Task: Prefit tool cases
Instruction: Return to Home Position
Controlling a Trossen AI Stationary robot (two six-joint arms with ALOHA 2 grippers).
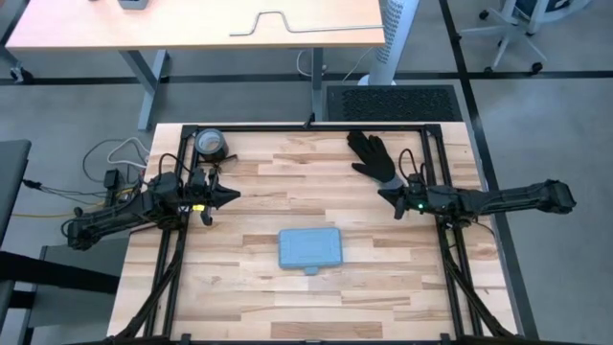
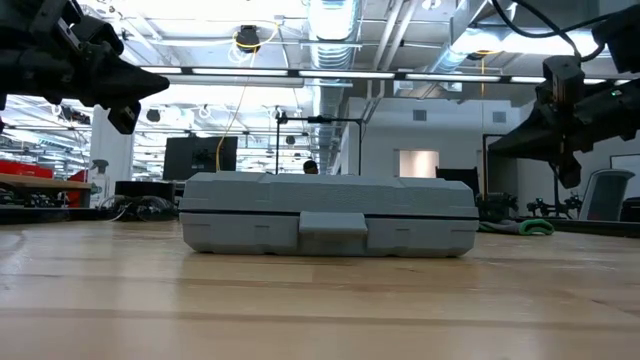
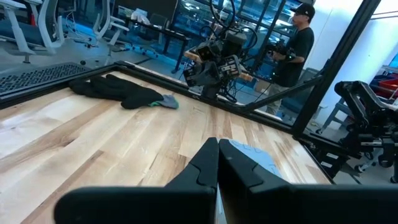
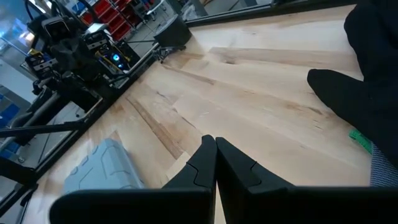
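The closed tool case (image 1: 311,248) lies on the table (image 1: 259,287). Farther back, the left gripper (image 1: 233,195) and right gripper (image 1: 384,197) hang empty, both 2 pinched together.

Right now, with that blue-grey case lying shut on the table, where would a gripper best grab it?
Probably the handle tab on the long edge of the case, coming from that side: it lies flat, closed and broad, and only the tab juts out.
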